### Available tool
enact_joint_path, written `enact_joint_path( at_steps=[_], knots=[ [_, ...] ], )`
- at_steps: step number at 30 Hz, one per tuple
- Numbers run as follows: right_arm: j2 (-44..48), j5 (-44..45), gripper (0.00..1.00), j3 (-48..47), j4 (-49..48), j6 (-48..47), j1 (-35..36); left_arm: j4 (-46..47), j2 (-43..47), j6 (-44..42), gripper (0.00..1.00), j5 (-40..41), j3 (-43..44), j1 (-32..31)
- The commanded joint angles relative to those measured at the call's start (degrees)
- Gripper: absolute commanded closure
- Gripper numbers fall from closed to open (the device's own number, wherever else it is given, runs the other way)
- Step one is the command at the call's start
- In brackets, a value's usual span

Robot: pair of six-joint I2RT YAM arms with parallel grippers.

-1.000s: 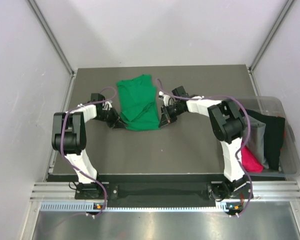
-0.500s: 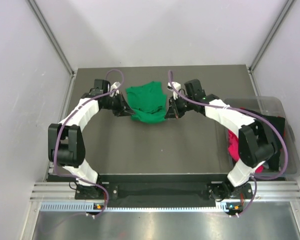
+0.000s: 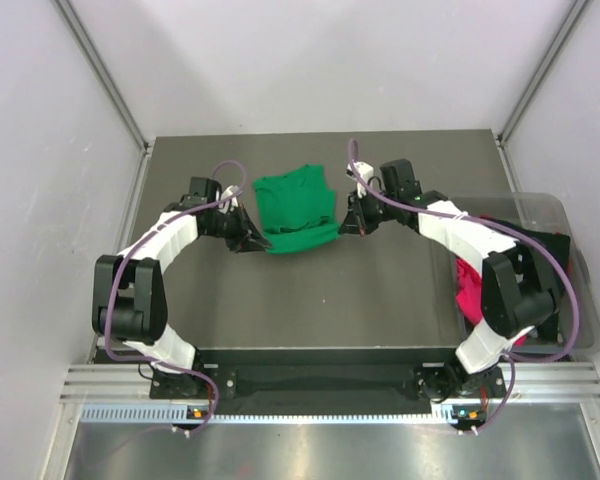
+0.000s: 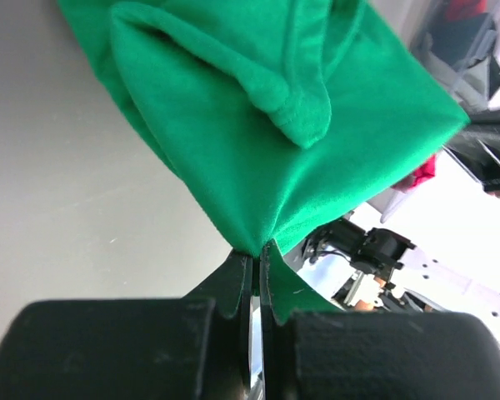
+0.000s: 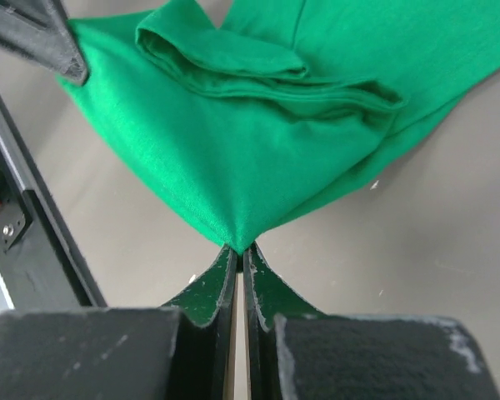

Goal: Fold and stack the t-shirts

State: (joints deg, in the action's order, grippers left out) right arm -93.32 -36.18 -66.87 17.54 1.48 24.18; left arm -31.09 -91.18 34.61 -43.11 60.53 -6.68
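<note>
A bright green t-shirt (image 3: 297, 208) lies partly folded at the middle back of the dark table, stretched between both grippers. My left gripper (image 3: 252, 238) is shut on its near left corner; in the left wrist view the green t-shirt (image 4: 258, 125) fans out from the pinched tips of the left gripper (image 4: 255, 250). My right gripper (image 3: 346, 224) is shut on the near right corner. In the right wrist view the cloth (image 5: 258, 117) runs into the right gripper (image 5: 239, 250), with a rolled fold lying on top.
A clear plastic bin (image 3: 565, 215) at the table's right edge holds more t-shirts: magenta-pink (image 3: 470, 292), black (image 3: 550, 262) and grey. White walls close in the back and sides. The table's front edge (image 3: 310, 350) runs along the arm bases.
Both grippers carried the near edge of the green t-shirt away from the arm bases over the last second, doubling it over itself. The arms rose higher over the table.
</note>
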Motion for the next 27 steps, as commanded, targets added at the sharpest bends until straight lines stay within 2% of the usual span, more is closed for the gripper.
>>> enact_joint_path(
  at_steps=[1, 8, 12, 15, 20, 27],
  knots=[
    [-4.14, -1.08, 1.0, -6.49, -2.34, -1.04, -1.24, 2.7, -0.93, 1.69, 1.0, -2.15, 2.3, 0.35],
    [-12.67, -1.17, 1.0, -18.72, -0.32, -3.06, -1.25, 1.3, -6.64, 0.81, 1.0, -5.14, 11.18, 1.23],
    [-17.41, -1.25, 1.0, -27.15, 0.74, -2.71, -1.86, 2.26, -7.17, 1.51, 1.0, -6.98, 14.95, 2.37],
    [-17.17, -1.7, 1.0, -29.19, 0.66, -1.92, -2.47, 3.06, -5.51, 1.69, 1.0, -7.87, 15.75, 3.25],
    [-11.72, -2.14, 1.0, -25.86, 0.21, -1.91, -3.09, 3.05, -0.95, 2.48, 1.0, -9.01, 12.07, 3.43],
    [3.65, -1.26, 1.0, -8.75, -1.01, -2.53, -2.92, 4.89, 4.07, 5.11, 1.0, -9.1, 2.33, 3.43]
  ],
)
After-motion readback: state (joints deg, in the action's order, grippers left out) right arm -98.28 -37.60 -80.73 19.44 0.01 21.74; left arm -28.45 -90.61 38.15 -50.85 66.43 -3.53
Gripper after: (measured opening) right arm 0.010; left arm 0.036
